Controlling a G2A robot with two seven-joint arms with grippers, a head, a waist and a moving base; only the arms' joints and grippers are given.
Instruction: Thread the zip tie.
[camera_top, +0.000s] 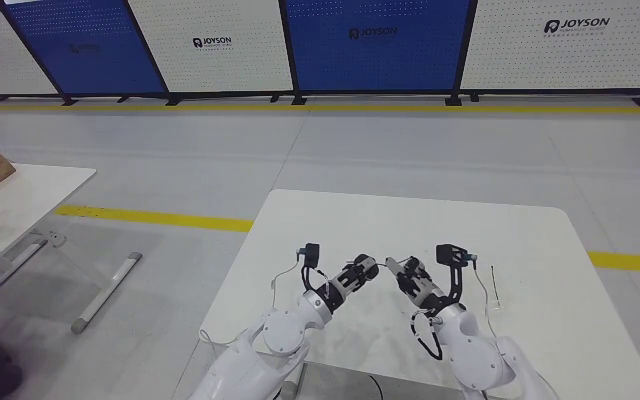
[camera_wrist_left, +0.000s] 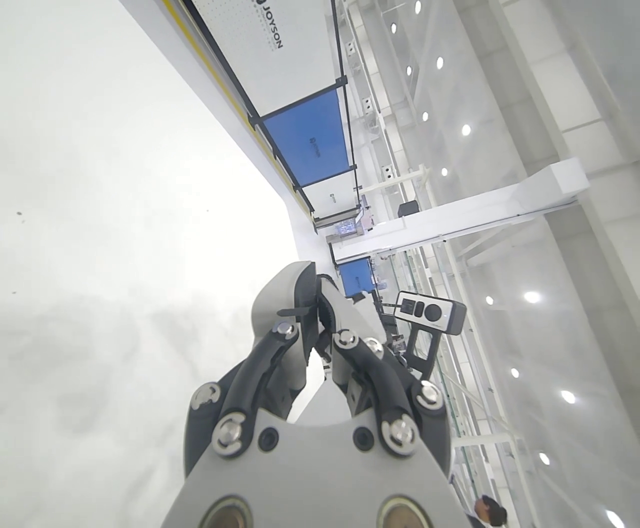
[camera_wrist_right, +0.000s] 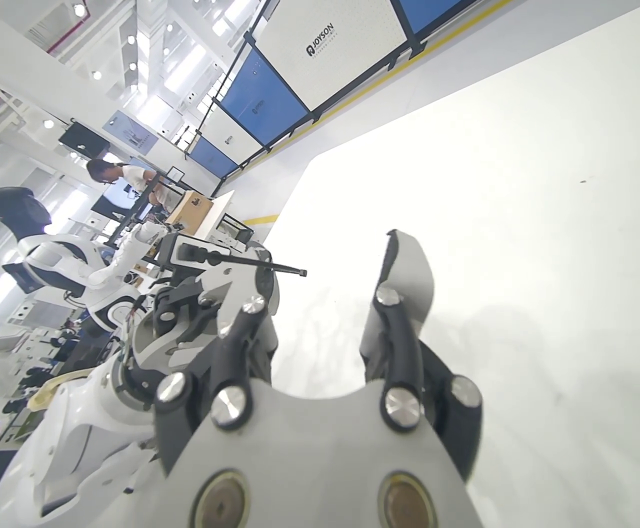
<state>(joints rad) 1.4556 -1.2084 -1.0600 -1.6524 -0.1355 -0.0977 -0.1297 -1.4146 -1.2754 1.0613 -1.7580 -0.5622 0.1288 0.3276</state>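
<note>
Grippers face each other tip to tip above the near middle of the white table in the top view, the left gripper and the right gripper almost meeting. The zip tie is just visible as a thin line between them from this height. A thin black strand lies flat on the table on the right arm's side, its length running away from the robot; what it is cannot be told.

From the left wrist, the left gripper has its jaws pressed together on the black zip tie. A short stub of the tie juts out sideways from between the fingers, across the line of the gripper and above the pale table.

From the right wrist, the right gripper is spread wide and grips nothing, with bare table showing between its fingers. The zip tie comes in from the left arm's side as a straight, slim black strip. Its long axis runs crosswise to the right gripper's fingers. The free end, tipped with a small square head, points into the open gap and stops short of the far finger.
</note>
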